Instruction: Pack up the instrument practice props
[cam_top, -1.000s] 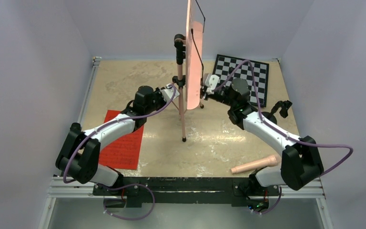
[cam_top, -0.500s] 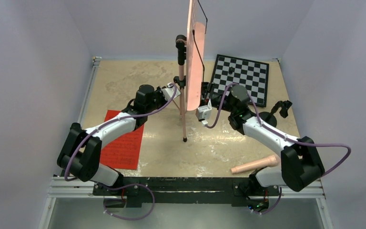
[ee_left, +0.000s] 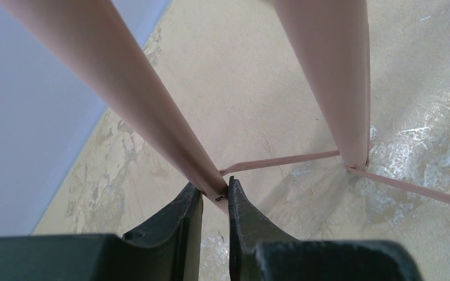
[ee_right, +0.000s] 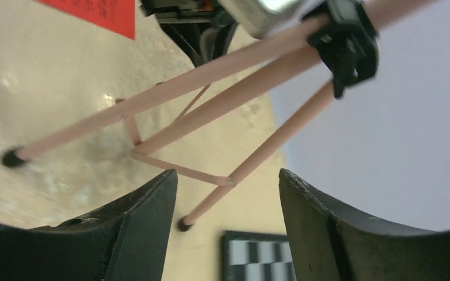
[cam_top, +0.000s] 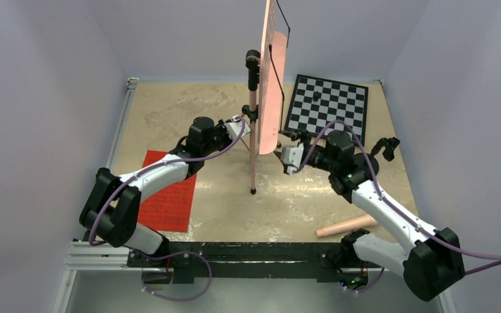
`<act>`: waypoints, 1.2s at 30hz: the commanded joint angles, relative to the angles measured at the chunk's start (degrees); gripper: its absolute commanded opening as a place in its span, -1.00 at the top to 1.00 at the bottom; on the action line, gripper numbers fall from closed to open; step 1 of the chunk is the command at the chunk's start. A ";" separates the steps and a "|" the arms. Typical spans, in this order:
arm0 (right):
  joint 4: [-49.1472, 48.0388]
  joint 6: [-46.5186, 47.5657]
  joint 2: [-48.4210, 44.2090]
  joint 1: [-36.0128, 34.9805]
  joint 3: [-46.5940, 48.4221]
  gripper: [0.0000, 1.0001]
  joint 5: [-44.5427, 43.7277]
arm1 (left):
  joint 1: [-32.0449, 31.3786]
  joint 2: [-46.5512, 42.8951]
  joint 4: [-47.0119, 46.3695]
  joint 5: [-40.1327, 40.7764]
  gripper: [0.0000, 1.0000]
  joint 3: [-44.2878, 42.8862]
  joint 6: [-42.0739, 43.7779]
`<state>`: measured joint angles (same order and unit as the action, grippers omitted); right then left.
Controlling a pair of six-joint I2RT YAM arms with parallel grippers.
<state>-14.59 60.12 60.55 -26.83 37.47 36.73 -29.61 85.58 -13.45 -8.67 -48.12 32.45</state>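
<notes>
R hand [ee_right: 227, 181] backed off stand [cam_top: 253, 153]; beige mottled tabletop [cam_top: 169, 111], lilac walls [cam_top: 39, 78]

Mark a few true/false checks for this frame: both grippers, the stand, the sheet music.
1. The left gripper is clamped on a leg of the pink music stand. True.
2. The right gripper is shut on the stand. False: its jaws stand open and hold nothing.
3. The red sheet music lies on the chessboard. False: it lies flat on the table beside the left arm, well apart from the chessboard.
4. The stand is upright, not lying flat. True.
</notes>
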 commanded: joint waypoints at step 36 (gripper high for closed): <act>-1.17 -128.71 23.59 12.33 28.78 -0.55 7.90 | -0.48 4.50 21.39 0.32 1.00 5.58 7.28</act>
<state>-14.11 -65.58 85.32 -12.80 64.49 43.48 -29.65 85.01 -13.93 -8.75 -47.51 35.42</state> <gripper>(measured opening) 0.769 0.219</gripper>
